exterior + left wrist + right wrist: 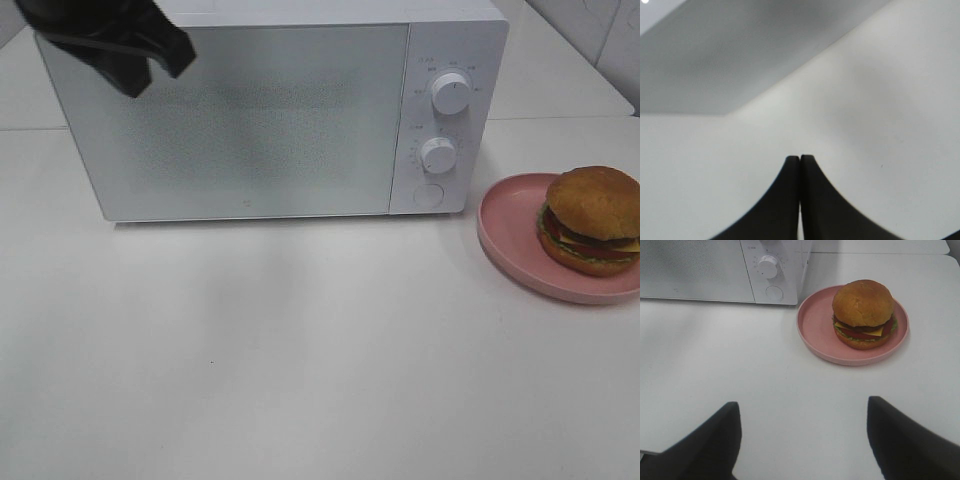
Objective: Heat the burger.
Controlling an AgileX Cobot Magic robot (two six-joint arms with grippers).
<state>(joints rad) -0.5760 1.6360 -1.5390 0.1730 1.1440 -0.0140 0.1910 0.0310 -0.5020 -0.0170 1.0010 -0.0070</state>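
The burger sits on a pink round plate at the table's right side, next to the white microwave, whose door is shut. My left gripper hangs in front of the microwave's upper left corner. In the left wrist view its fingers are pressed together and hold nothing, with the grey door ahead. My right gripper is open and empty above the bare table, short of the burger and plate. It is out of the exterior high view.
The microwave's control panel carries two knobs and a round button. The plate's right edge runs out of the exterior high view. White table spreads in front of the microwave.
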